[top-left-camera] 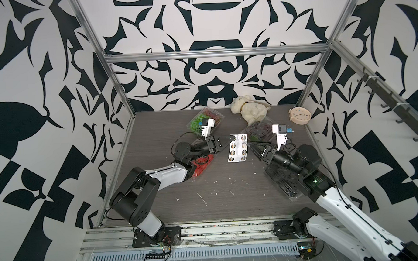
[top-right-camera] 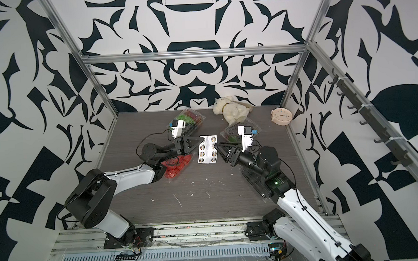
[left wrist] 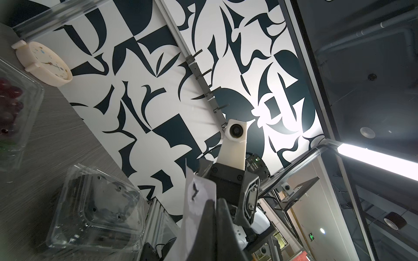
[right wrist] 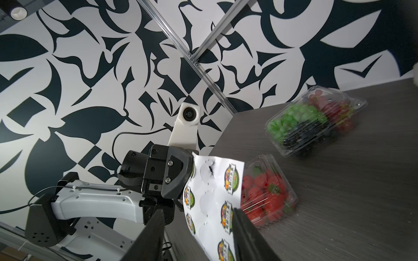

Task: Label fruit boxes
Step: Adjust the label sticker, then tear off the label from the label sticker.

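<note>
You find no wording clear enough to read. The round labels (right wrist: pixel 230 176) on the white sticker sheet (right wrist: pixel 210 203) each carry a fruit emblem crossed by a band of lettering, too blurred to make out. The clock (top-left-camera: pixel 299 116) shows hands, but its numerals are too small. A green lit sign (left wrist: pixel 311 237) glows outside the frame, its symbol unclear.

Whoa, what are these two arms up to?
Labelling fruit, it seems. The left gripper pinches one edge of a sticker sheet, holding it off the table. The right gripper is open at the opposite edge, gripping nothing. Some stickers are already gone from the sheet. Boxes of strawberries and grapes lie around it.
</note>
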Robot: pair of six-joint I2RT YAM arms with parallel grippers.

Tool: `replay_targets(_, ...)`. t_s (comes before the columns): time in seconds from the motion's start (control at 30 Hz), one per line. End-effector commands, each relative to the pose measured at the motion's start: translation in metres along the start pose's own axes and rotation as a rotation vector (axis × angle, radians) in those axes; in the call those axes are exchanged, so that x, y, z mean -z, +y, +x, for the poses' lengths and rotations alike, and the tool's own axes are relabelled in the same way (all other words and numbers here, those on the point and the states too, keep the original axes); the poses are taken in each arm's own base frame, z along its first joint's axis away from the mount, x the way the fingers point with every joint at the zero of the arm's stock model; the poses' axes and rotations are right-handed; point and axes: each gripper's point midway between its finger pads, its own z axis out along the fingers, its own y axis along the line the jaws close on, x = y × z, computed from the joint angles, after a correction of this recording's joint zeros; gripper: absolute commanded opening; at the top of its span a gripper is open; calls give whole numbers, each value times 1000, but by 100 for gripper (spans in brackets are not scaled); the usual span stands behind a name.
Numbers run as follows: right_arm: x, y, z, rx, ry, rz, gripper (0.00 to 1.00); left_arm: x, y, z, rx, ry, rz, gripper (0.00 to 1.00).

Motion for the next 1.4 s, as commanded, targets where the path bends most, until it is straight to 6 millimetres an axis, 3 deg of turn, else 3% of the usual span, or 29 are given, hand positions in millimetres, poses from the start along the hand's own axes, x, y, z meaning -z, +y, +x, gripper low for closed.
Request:
replay_targets(0.0,1,15,-20,39,-40,-6,35,1,5,1,-28,-7,1,0)
replay_targets(0.2,-17,22,-23,21,-11,-30,27,2,5,4,-26,4,2,0)
replay_targets(0.47,-46,27,-16,5,23,-56,26,3,0,5,-33,6,7,0)
replay_targets(1.37,-52,24,-14,-21,24,-66,18,1,-6,6,-41,16,21,0)
